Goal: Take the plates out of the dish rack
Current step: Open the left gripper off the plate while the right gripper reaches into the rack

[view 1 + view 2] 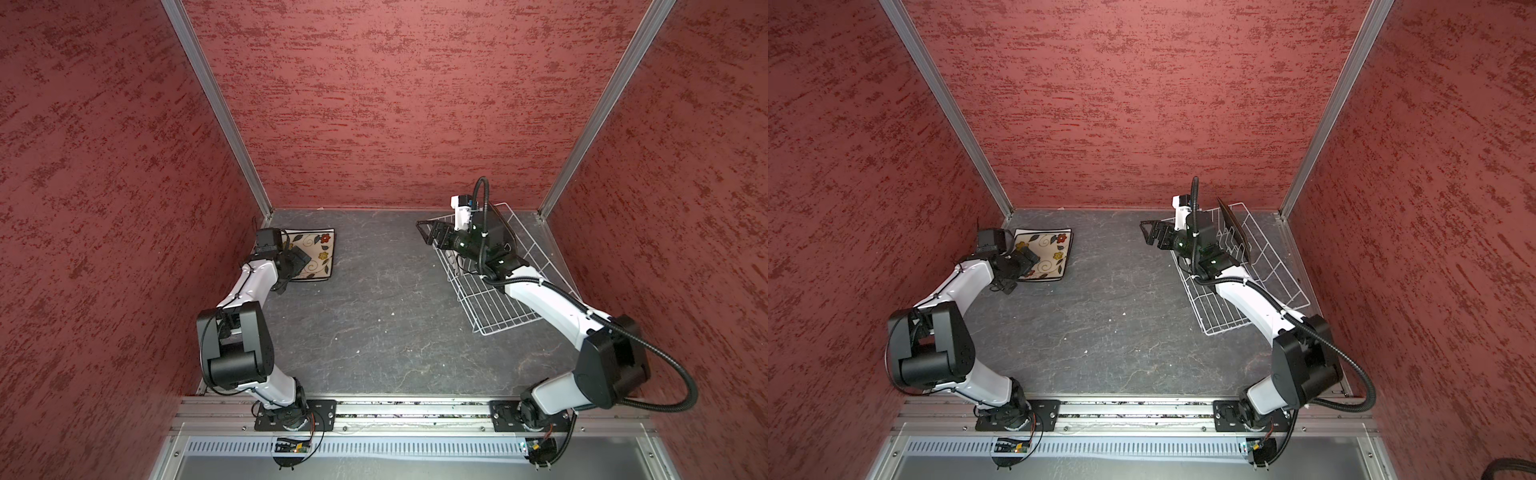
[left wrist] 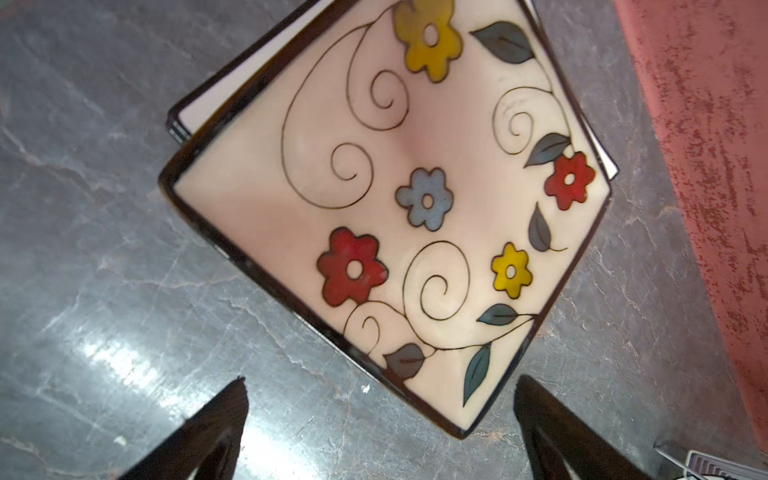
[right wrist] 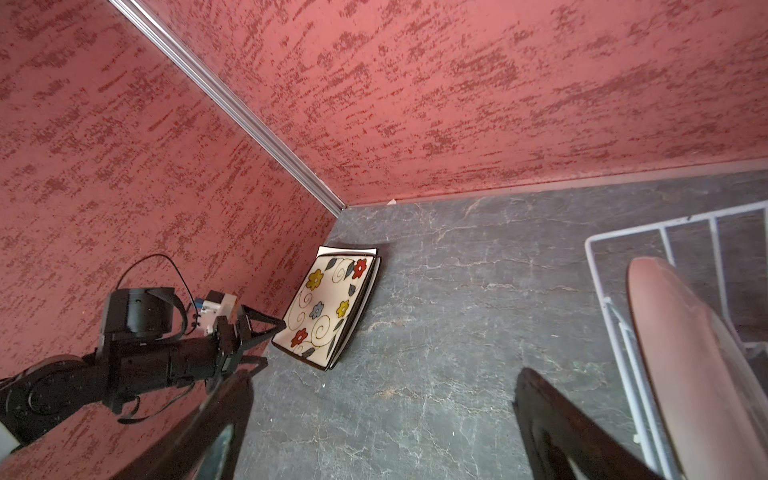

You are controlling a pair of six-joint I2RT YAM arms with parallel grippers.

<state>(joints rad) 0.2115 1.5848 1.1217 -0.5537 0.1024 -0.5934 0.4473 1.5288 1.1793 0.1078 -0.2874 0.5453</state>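
one glossy black square plate (image 1: 1235, 228) stands on edge, tilted, among the prongs at the far end of the white coated-wire dish rack (image 1: 1217, 316); we see nothing else in the rack. well apart from the rack, across the dark grey marbled tabletop (image 1: 374, 311), the cream square plate with painted flowers (image 1: 320, 249) lies flat on a stack of other plates (image 2: 216, 104), whose pale edges peek out beneath; we cannot tell how many. the left gripper (image 2: 382, 382) hangs over the floral plate's corner, jaws spread, holding nothing. the right gripper (image 1: 424, 235) hangs just beside the rack's far end, on the side facing the stack, jaws spread and empty.
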